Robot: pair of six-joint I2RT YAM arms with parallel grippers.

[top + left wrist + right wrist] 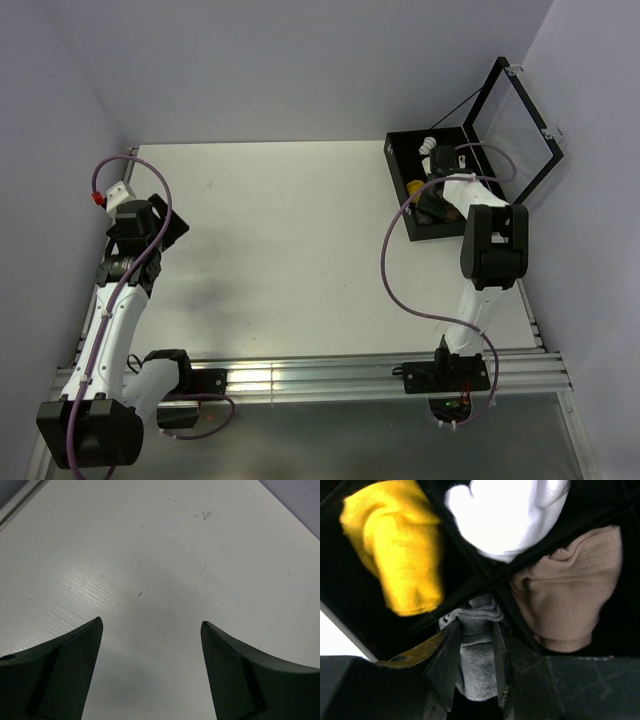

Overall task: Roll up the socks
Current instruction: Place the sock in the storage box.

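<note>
Box — yellow sock, white bundle, tan bundle, grey sock pinched.

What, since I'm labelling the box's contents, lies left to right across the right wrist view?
In order: yellow sock → white sock → tan sock. The grey sock, pinched in the right gripper, overlaps the white one, so it is left out.

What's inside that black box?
The black box holds a yellow sock, a white sock, a tan sock and a grey sock pinched by the right tool. The socks hide its floor; anything underneath cannot be seen.
</note>
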